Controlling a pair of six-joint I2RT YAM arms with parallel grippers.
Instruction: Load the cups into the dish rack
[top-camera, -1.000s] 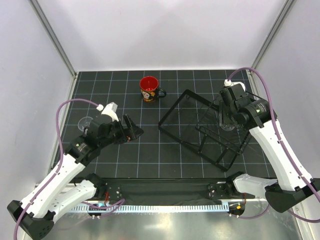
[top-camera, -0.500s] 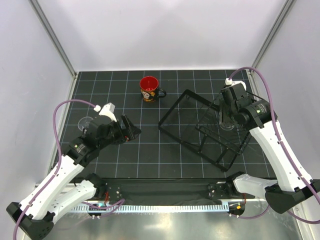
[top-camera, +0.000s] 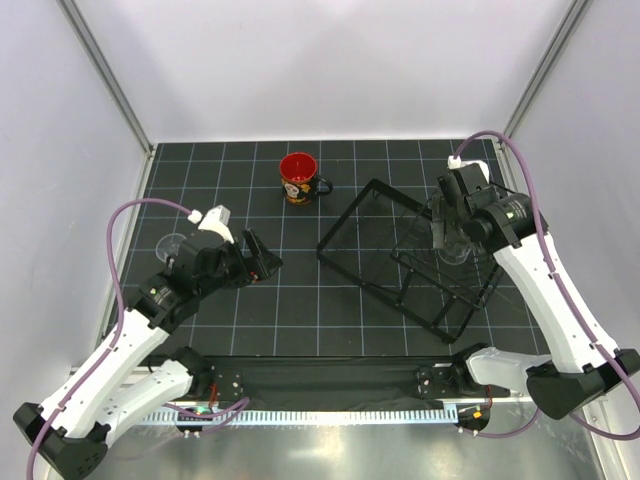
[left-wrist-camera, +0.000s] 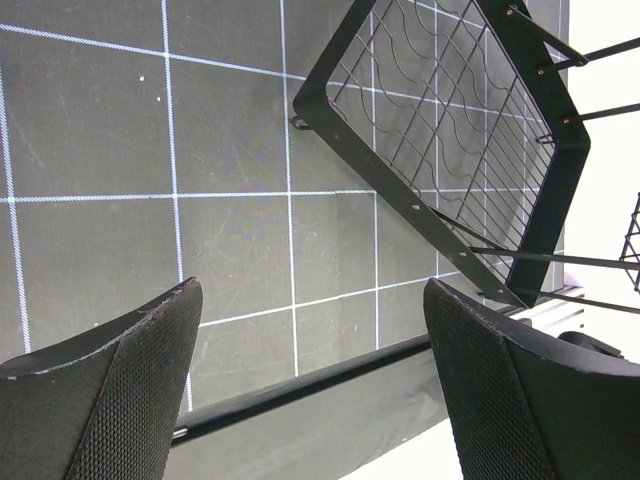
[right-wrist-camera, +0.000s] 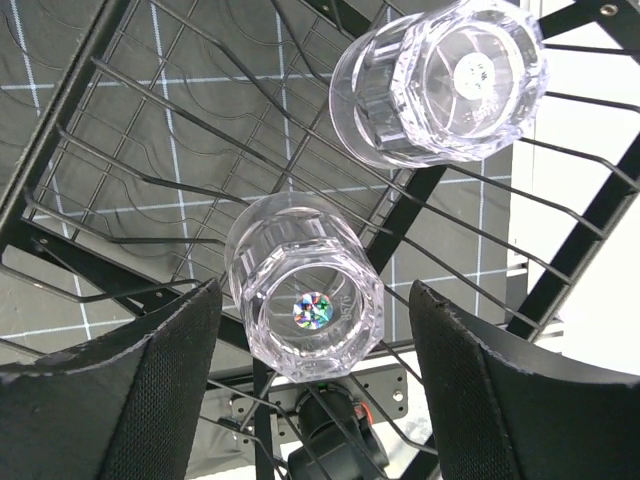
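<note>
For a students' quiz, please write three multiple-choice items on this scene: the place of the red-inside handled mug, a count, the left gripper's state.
1. Where is the handled mug, red inside, black outside? A) on the black gridded mat, outside the black wire dish rack B) inside the rack C) in a gripper
2. How many small clear plastic tumblers show in the right wrist view? A) one B) two C) four
3. The left gripper is: A) shut on a tumbler B) shut on the mug C) open, empty
Key: 1 A, the mug stands alone on the mat; 2 B, a second tumbler sits beside the first; 3 C, nothing is between its fingers.
</note>
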